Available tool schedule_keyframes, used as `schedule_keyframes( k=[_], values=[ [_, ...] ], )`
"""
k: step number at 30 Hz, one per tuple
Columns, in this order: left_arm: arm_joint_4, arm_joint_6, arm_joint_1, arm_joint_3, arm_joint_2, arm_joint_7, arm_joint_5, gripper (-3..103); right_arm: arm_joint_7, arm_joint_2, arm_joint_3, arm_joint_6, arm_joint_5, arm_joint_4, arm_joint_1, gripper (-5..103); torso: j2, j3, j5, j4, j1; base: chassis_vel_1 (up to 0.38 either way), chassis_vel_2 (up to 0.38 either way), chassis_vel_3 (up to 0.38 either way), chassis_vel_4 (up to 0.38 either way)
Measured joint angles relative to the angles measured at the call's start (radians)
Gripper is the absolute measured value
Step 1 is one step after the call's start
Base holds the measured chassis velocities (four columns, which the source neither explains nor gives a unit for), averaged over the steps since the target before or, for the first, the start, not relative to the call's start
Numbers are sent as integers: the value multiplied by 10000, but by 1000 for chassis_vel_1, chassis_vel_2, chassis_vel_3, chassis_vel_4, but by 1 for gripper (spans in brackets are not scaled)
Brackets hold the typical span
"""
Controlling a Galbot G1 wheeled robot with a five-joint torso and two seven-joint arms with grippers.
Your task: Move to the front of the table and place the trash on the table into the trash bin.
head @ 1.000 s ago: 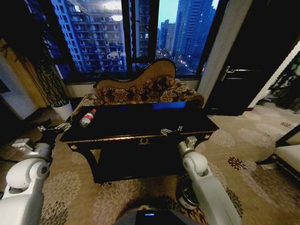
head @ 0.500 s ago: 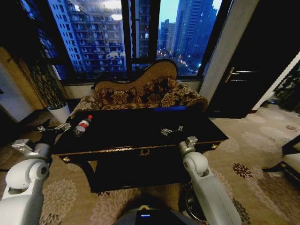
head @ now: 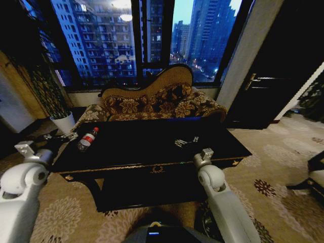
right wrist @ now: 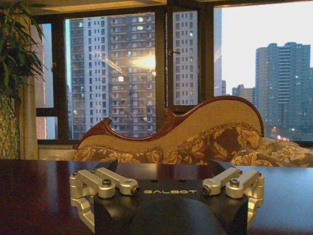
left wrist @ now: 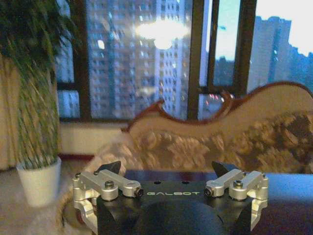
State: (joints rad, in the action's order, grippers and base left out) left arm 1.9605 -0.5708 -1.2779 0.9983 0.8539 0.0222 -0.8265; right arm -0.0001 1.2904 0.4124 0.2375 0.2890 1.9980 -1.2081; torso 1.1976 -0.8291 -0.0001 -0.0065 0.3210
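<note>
Tools (head: 186,142) now over nearer table (head: 126,152)

The worktop (head: 152,152) is spread across the middle of the head view, with a lower shelf (head: 147,187) set beneath it. The bottle (head: 86,139) is laid on its side near the worktop's left end. The sofa (head: 157,101) is placed just behind the worktop, below the windows (head: 126,35) at the top of the frame. A potted plant (head: 59,114) is stood at the left, beside the sofa's end. The left hand (head: 61,135) is held at the worktop's left end, just left of the bottle; the right hand (head: 188,142) is held over the worktop right of centre.
</note>
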Motion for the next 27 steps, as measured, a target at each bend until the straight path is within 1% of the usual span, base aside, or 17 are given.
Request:
schedule_keyframes(
  k=[1,2,5,7,8,10,18,21,27],
  values=[
    [-127,-184,103,-47,-101,-55,-143,100,0,6,5,-23,-25,-20,-7,100,-1,0,0,0,0,0,0,0,0],
    [-373,-464,273,-168,-270,-239,-277,100,0,13,7,-60,-72,-58,-19,100,-1,-1,0,-1,2,0,0,0,0],
    [-831,-730,593,-440,-484,-456,-314,100,0,18,4,-93,-123,-98,-26,100,-2,-2,-1,0,6,0,0,0,0],
    [-1334,-1203,1016,-715,-608,-765,-304,100,0,25,1,-120,-175,-148,-27,100,-1,-2,-1,-1,5,0,0,0,0],
    [-1334,-1203,1016,-715,-608,-765,-304,100,0,25,1,-120,-175,-148,-27,100,-1,-2,-1,-1,5,0,0,0,0],
    [-1629,-1446,1246,-948,-676,-1015,-256,100,0,23,1,-147,-221,-202,-34,100,-1,-2,0,-1,4,0,0,0,0],
    [-1970,-1484,1592,-1492,-587,-1148,354,100,0,12,36,-213,-278,-309,-49,100,-1,-2,0,0,5,0,0,0,0],
    [-2195,-1479,1741,-1832,-452,-1253,737,100,0,11,41,-242,-301,-340,-57,100,-1,-2,0,0,5,0,0,0,0],
    [-2184,-1452,1921,-2143,-158,-1262,979,100,0,6,34,-270,-308,-381,-28,100,-2,-3,0,0,5,0,0,0,0]
  ],
)
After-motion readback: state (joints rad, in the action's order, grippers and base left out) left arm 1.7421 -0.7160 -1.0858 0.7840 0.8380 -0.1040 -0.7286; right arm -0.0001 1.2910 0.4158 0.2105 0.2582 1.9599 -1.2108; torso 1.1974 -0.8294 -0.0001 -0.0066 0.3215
